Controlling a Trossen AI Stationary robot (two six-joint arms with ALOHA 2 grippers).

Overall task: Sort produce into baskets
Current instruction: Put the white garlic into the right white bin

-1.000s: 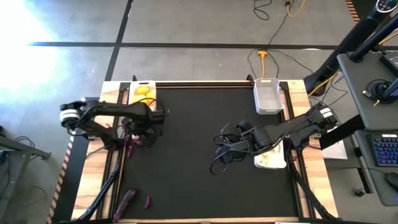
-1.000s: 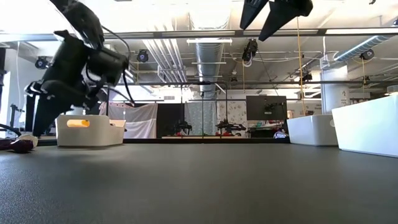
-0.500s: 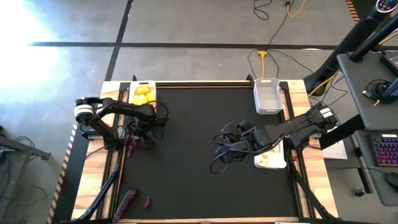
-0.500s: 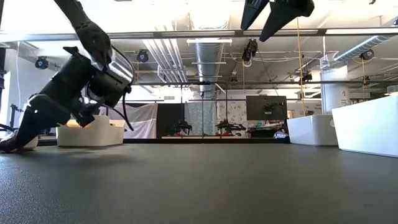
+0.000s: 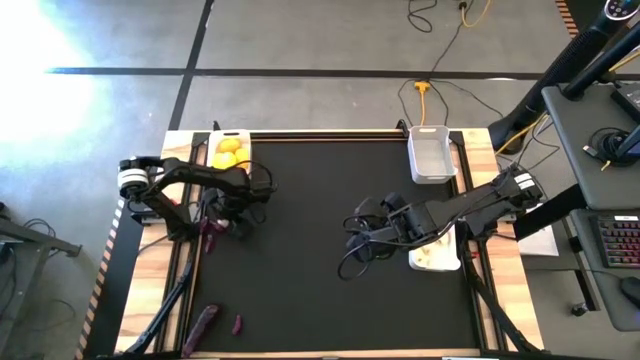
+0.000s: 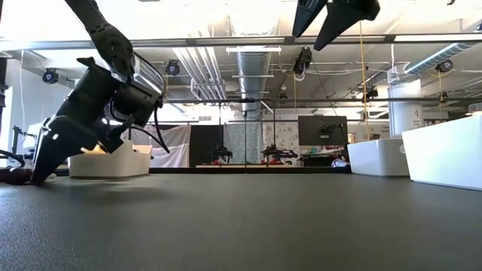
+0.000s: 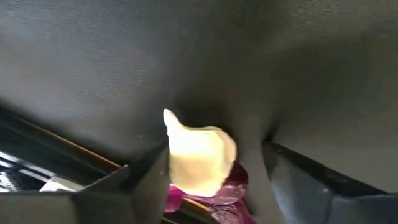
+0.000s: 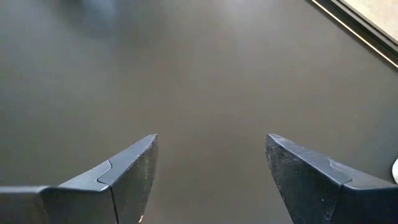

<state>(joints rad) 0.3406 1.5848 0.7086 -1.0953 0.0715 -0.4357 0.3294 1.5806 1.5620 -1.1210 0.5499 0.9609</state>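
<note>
With lemons [image 5: 229, 152] sitting in the far-left basket [image 5: 240, 139], the left gripper [image 7: 208, 186] is straddling a garlic bulb [image 7: 198, 158] atop purple eggplant [image 5: 210, 238], jaws not yet gripping, while two eggplant pieces [image 5: 203, 324] are waiting and the right gripper [image 8: 211, 180] is hovering spread and empty.

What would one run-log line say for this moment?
left pincer: down at table's left edge, astride garlic bulb beside purple eggplant piece | right pincer: open, empty, above mat
</note>
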